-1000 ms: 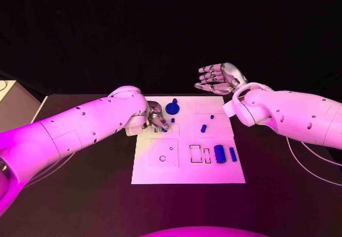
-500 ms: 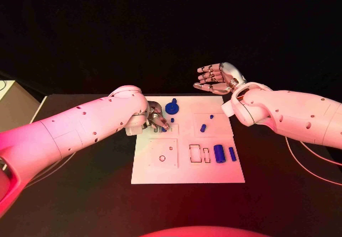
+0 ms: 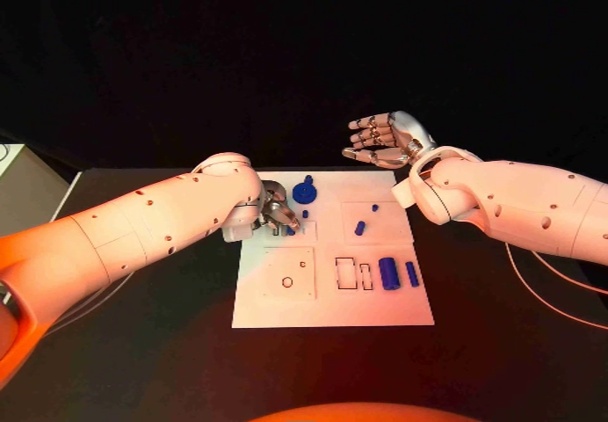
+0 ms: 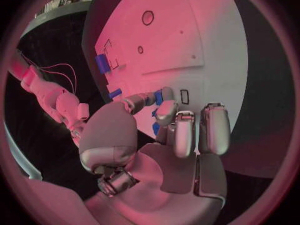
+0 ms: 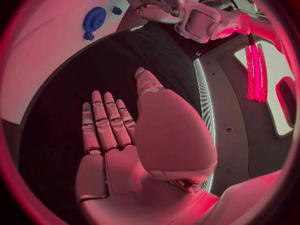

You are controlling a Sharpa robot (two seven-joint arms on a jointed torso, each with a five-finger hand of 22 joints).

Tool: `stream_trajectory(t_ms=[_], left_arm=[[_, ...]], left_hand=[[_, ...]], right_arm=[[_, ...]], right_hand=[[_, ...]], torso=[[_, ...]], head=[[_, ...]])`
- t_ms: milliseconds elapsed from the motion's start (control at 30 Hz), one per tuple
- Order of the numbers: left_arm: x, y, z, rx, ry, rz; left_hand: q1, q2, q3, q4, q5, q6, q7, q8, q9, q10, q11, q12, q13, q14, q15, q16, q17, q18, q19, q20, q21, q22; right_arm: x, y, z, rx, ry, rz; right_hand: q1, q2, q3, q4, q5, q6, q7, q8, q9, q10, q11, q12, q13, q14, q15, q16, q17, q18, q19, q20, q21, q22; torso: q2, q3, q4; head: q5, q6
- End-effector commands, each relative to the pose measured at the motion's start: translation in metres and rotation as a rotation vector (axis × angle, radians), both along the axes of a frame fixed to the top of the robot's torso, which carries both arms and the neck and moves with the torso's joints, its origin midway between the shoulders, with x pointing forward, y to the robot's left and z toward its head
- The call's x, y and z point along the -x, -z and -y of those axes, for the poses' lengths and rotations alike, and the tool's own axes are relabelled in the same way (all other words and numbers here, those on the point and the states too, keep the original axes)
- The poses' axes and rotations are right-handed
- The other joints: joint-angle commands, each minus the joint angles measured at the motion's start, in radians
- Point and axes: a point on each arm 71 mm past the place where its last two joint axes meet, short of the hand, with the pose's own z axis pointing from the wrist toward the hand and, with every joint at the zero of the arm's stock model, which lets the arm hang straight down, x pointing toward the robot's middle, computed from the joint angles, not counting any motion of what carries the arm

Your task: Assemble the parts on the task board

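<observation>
Almost nothing moves since 1 s ago: left hand (image 3: 278, 217) stays low over the task board (image 3: 333, 299) at its far left, fingers bunched on a small blue part (image 4: 156, 128), it seems. Right hand (image 3: 387, 139) still hangs past the board's far edge, fingers loosely apart, holding nothing. Blue disc (image 3: 306, 190) sits just beyond left hand; two blue bars (image 3: 398, 273) lie nearer the robot, well apart from both hands. Judgement: insertion ongoing, not seated yet. No readable writing or labels.
</observation>
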Motion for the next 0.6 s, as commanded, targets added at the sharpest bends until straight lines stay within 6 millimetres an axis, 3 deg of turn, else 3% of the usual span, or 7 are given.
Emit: stream_trajectory(t_ms=[33, 367, 400, 433, 600], left_arm=[[0.0037, 0.0077, 0.0030, -0.010, 0.017, -0.013], [0.0035, 0.0086, -0.0007, -0.011, 0.012, -0.013], [0.0032, 0.0085, -0.0017, -0.009, 0.008, -0.010], [0.0030, 0.0084, -0.0025, -0.006, 0.005, -0.007], [0.0021, 0.0081, -0.0051, 0.000, -0.005, 0.000]], left_hand=[[0.001, -0.028, 0.000, -0.031, -0.008, 0.026, -0.033, -0.008, -0.001, -0.004, 0.000, -0.006, -0.002, 0.107, -0.008, 0.004, 0.263, -0.019, 0.007, -0.003, -0.001, 0.014], [0.002, -0.066, -0.101, 0.010, -0.017, 0.032, -0.036, -0.018, -0.006, -0.010, -0.002, -0.012, -0.004, 0.107, -0.010, 0.004, 0.263, -0.019, 0.006, -0.005, -0.005, 0.011], [0.000, -0.071, -0.126, 0.025, -0.030, 0.034, -0.035, -0.020, -0.007, -0.012, -0.002, -0.015, -0.007, 0.107, -0.010, 0.004, 0.263, -0.019, 0.007, -0.005, -0.005, 0.011], [-0.002, -0.071, -0.155, 0.046, -0.123, 0.036, -0.035, -0.023, -0.009, -0.014, -0.002, -0.017, -0.009, 0.107, -0.009, 0.004, 0.263, -0.019, 0.007, -0.005, -0.006, 0.011], [0.004, -0.075, -0.193, 0.082, -0.151, 0.039, -0.033, -0.030, -0.012, -0.016, 0.000, -0.018, -0.010, 0.107, -0.009, 0.004, 0.263, -0.019, 0.008, -0.004, -0.006, 0.012]], right_arm=[[0.0007, -0.0001, -0.0017, 0.006, -0.020, 0.003], [0.0007, -0.0001, -0.0015, 0.006, -0.020, 0.004], [0.0007, -0.0001, -0.0014, 0.006, -0.020, 0.004], [0.0007, -0.0002, -0.0013, 0.006, -0.020, 0.005], [0.0007, -0.0002, -0.0012, 0.006, -0.020, 0.005]], right_hand=[[-0.002, 0.004, 0.006, 0.000, 0.004, 0.008, 0.096, 0.004, -0.001, 0.009, 0.000, -0.004, 0.000, -0.008, 0.001, -0.004, -0.001, -0.010, -0.005, 0.000, -0.004, -0.001], [-0.002, 0.002, 0.006, 0.000, 0.006, 0.005, 0.096, 0.003, -0.002, 0.008, 0.000, -0.004, 0.000, -0.014, 0.001, -0.005, -0.002, -0.010, -0.007, 0.000, -0.004, -0.002], [-0.002, 0.000, 0.004, 0.000, 0.006, 0.004, 0.096, 0.003, -0.002, 0.007, 0.000, -0.004, 0.000, -0.015, 0.002, -0.005, -0.003, -0.010, -0.007, 0.001, -0.004, -0.002], [-0.002, 0.000, 0.004, 0.000, 0.006, 0.004, 0.096, 0.003, -0.002, 0.007, 0.000, -0.004, 0.000, -0.015, 0.002, -0.005, -0.003, -0.010, -0.007, 0.001, -0.004, -0.002], [-0.002, -0.002, 0.003, 0.000, 0.007, 0.005, 0.096, 0.003, -0.002, 0.007, 0.001, -0.004, 0.000, -0.016, 0.002, -0.005, -0.003, -0.010, -0.008, 0.001, -0.004, -0.002]], torso=[[-0.001, -0.0005, 0.0007], [0.000, -0.0006, 0.0005], [0.000, -0.0005, 0.0004], [0.000, -0.0003, 0.0004], [0.000, -0.0007, 0.0003]], head=[[-0.001, -0.001], [0.000, 0.000], [0.001, 0.001], [0.001, 0.001], [-0.001, 0.002]])
